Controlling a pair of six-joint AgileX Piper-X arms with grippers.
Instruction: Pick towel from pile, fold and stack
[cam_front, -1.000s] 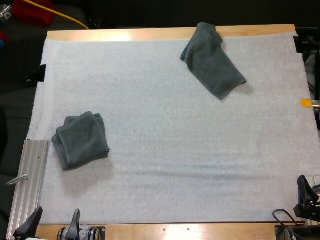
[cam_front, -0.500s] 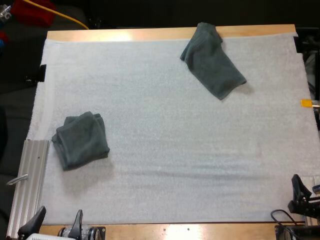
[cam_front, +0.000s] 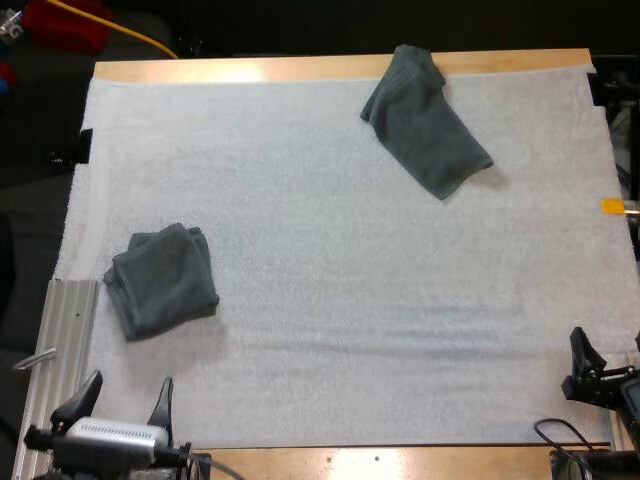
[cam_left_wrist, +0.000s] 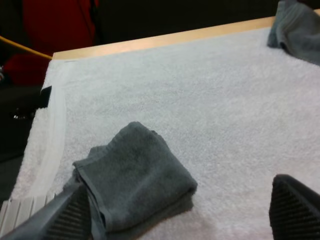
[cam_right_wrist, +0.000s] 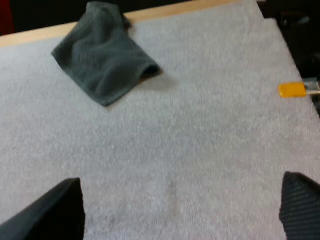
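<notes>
Right now you are at the start of a pick, with nothing in either hand. Your left hand (cam_front: 128, 388) sits at the near edge of the white mat (cam_front: 330, 260). Its fingers stand apart and clear of anything. In the left wrist view the folded towel (cam_left_wrist: 135, 182) lies just ahead of them on the mat, untouched. Your right hand (cam_right_wrist: 181, 200) waits at the near right corner of the mat, its fingers also wide apart and empty.

The towel you want is the crumpled towel (cam_front: 425, 125). It lies at the far side of the worktop (cam_front: 300, 68), right of the middle, with its top end lapping over the mat's far edge onto the wood. It is well apart from both hands and from the folded towel, which rests near the mat's left edge, just beyond a ribbed metal rail (cam_front: 65, 350).

I judge one towel to be done and parked at the left, and the crumpled one to be next. It has not been picked, folded or stacked.

The next move calls for a long reach forward. Your right hand looks better placed, since its wrist view faces the towel across bare mat. Keep the fingers apart as you go, come down over a raised edge or corner and close on the cloth alone, not the mat beneath. The end hanging over the wood may drag, so lift before you pull it towards the middle. There you will have room for both hands to spread and fold it.
</notes>
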